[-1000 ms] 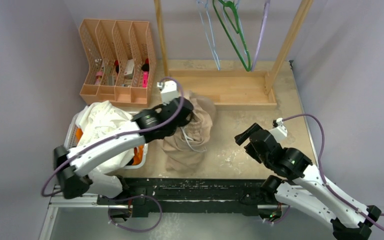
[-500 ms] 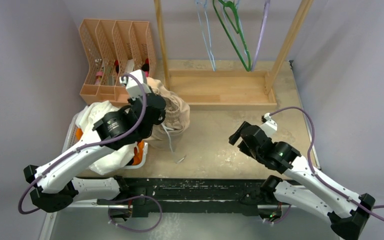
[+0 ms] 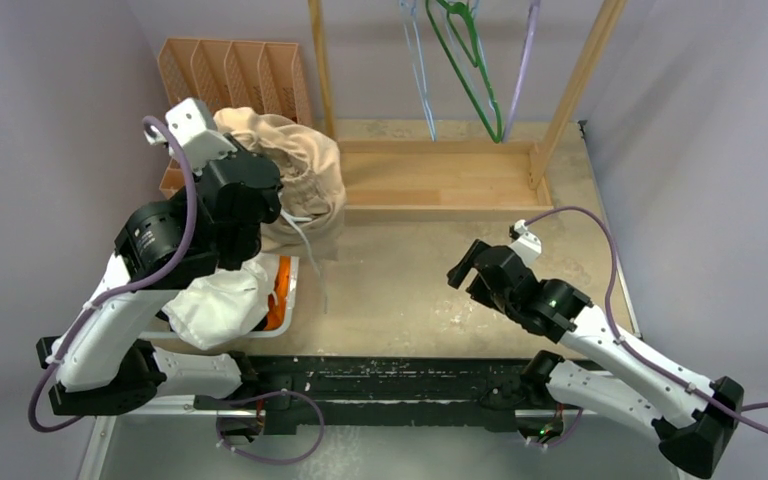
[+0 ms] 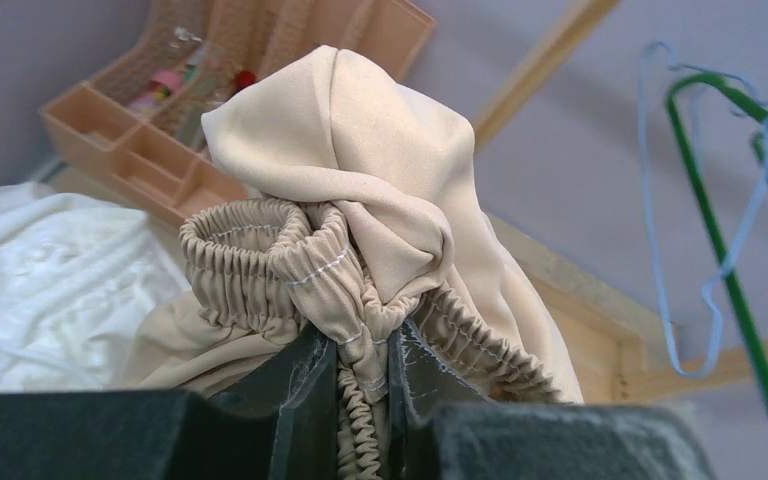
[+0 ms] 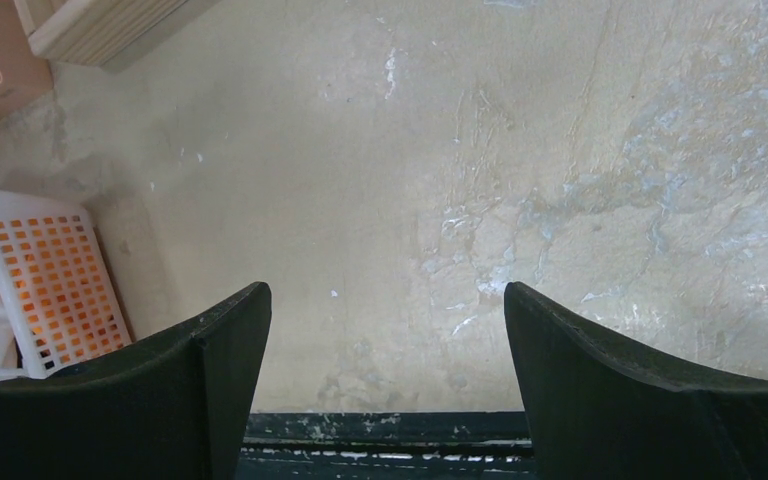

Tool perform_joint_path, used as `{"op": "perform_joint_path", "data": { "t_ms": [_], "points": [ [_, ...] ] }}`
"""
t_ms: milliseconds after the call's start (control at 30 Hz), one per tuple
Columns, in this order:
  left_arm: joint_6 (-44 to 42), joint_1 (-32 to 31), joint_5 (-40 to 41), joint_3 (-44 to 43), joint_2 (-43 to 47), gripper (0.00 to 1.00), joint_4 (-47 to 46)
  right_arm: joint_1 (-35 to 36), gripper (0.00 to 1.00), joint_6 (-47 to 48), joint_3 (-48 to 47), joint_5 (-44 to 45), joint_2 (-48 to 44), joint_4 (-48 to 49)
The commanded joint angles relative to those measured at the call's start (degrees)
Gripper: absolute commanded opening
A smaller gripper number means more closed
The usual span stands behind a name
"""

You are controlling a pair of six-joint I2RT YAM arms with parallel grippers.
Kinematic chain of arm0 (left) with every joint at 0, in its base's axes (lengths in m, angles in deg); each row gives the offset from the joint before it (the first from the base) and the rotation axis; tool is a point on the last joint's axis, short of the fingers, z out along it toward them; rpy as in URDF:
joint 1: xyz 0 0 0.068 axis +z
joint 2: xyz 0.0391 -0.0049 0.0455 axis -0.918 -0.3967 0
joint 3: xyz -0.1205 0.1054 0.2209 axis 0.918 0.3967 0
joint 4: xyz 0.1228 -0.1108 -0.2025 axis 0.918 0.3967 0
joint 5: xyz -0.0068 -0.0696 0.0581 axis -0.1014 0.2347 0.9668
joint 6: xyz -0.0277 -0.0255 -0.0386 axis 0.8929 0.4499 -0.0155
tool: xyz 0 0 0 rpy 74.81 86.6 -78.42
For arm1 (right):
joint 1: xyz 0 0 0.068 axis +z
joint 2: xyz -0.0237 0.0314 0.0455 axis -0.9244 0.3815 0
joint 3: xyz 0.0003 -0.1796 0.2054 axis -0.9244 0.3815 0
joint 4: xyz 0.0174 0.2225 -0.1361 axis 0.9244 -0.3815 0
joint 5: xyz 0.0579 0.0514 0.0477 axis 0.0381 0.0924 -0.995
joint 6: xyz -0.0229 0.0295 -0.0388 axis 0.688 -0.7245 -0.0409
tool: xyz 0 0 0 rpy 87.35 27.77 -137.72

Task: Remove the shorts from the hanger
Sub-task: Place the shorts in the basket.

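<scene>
The left claw (image 4: pixel 365 365) is pinched on the elastic waistband of the beige shorts (image 4: pixel 380 170). They hang bunched in the air over the far-left part of the counter (image 3: pixel 410 280), in front of the file organizer (image 3: pixel 230 65) and beside the left post of the wooden rack (image 3: pixel 440 185). Below them, white shorts (image 3: pixel 215 305) spill over the rim of the basket (image 3: pixel 292 285) at the counter's left edge. The right claw (image 5: pixel 385 330) is spread wide and holds nothing, over an open stretch of counter near the front edge.

Beige shorts (image 4: pixel 360 200) bunched, hanging by elastic waistband; white pr (image 3: pixel 215 305) heaped in basket (image 5: pixel 55 290).
</scene>
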Motion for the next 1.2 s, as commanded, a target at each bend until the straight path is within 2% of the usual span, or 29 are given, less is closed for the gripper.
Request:
{"op": "perform_joint_path", "data": {
  "t_ms": [0,67,200,333,433,633,867,933,1033,1167],
  "points": [
    [9.33,0.25,13.19,-1.6,0.15,0.0,14.27,-0.01,0.87,1.12,-0.22,-0.78,0.72,2.19],
    [11.05,0.52,15.71,-3.74,-0.49,0.0,19.01,-0.01,0.87,1.19,-0.04,-1.24,0.93,2.84],
    [10.02,1.75,16.89,-7.02,0.56,0.0,19.12,0.01,0.87,2.0,0.47,-1.77,1.87,4.24],
    [5.5,2.23,17.68,-11.92,0.01,0.0,19.12,-0.01,0.87,2.69,-0.54,-2.2,3.87,4.21],
    [3.22,3.63,17.05,-11.06,0.38,0.0,19.12,-0.01,0.87,2.68,-0.75,-2.65,4.92,4.38],
    [5.91,9.9,13.0,3.14,4.05,0.0,19.18,-0.01,0.87,2.87,0.06,-3.7,5.74,5.1],
    [21.43,16.76,9.18,28.17,7.16,0.0,18.93,-0.02,0.87,3.65,-0.16,-3.75,6.29,5.17],
    [17.63,21.05,3.22,33.7,6.87,0.0,11.93,-0.01,0.87,3.87,-0.25,-3.61,6.45,4.88],
    [8.75,31.49,-7.08,40.32,7.08,0.0,1.43,-0.01,0.87,4.51,-0.48,-3.65,6.51,4.47],
    [4.96,41.71,-15.33,44.82,8.53,0.0,-4.41,-0.01,0.87,4.36,-0.62,-3.12,5.97,2.88]
  ]
}}
